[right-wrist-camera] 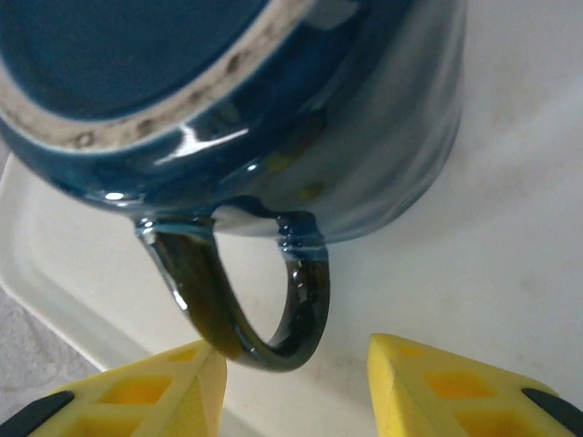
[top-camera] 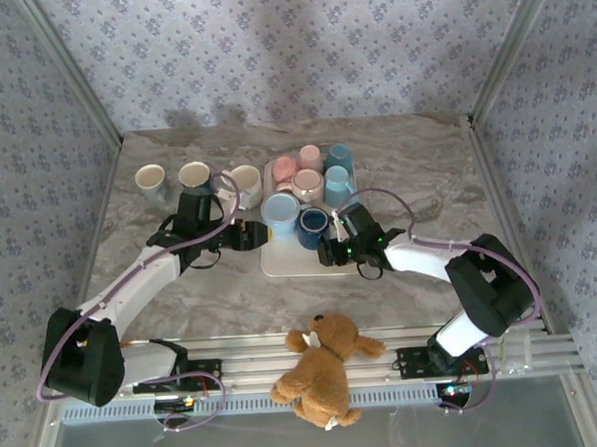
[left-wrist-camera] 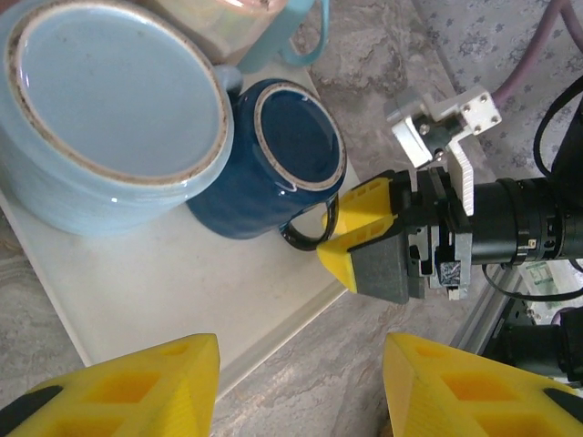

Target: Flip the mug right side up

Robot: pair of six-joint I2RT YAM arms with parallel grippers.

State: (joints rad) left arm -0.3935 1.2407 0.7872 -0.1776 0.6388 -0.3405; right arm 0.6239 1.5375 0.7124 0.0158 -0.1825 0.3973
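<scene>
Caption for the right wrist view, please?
Right gripper straddling the handle of the upside-down dark blue mug on the white tray.

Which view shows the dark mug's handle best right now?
Right wrist: the handle sits close-up inside the right claw. Left wrist shows it small; top external shows the mug, handle too small to tell.

Left arm (top-camera: 131,282): stretched forward from its base, wrist turned toward the dark blue mug (top-camera: 312,226).
Left gripper (top-camera: 247,234): left of the mug and apart from it, fingers spread, nothing between them.
Right arm (top-camera: 451,266): elbow folded, forearm reaching left toward the mug.
Right gripper (right-wrist-camera: 296,364): at the mug's handle (right-wrist-camera: 246,309), fingers straddling it with a gap on one side.
</scene>
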